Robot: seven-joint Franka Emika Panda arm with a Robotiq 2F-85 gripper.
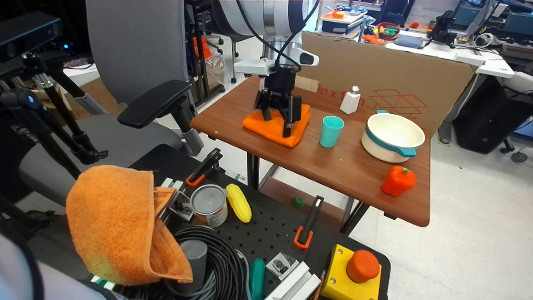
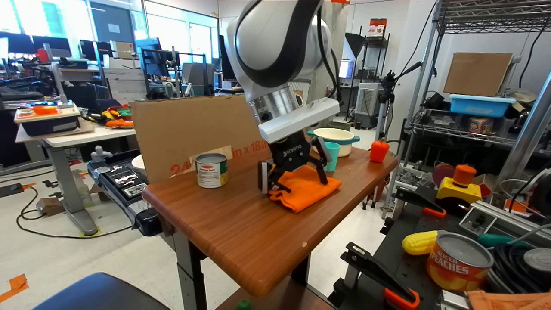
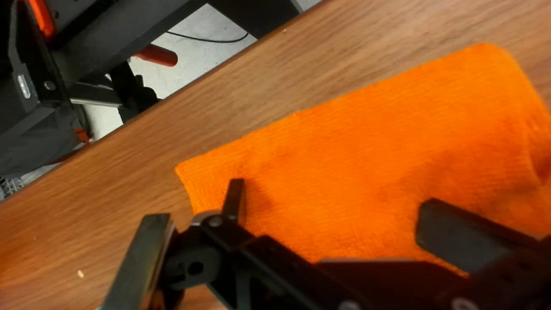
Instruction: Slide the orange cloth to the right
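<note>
The orange cloth [image 1: 271, 131] lies folded on the brown table. It also shows in an exterior view [image 2: 303, 197] and fills much of the wrist view [image 3: 387, 142]. My gripper [image 1: 277, 126] points down over the cloth with its fingers spread wide. In the wrist view the gripper [image 3: 329, 201] has only cloth surface between its fingertips, with no fold pinched. In an exterior view the gripper [image 2: 304, 186] has both fingertips at the cloth's top. I cannot tell whether they press on it or sit just above it.
A teal cup [image 1: 331, 132] stands close beside the cloth. Beyond it are a cream pot [image 1: 377, 146], a red pepper [image 1: 398, 181] and a white shaker [image 1: 350, 101]. A can [image 2: 211, 170] stands at the table's back. A cardboard sheet [image 1: 391, 71] borders the table.
</note>
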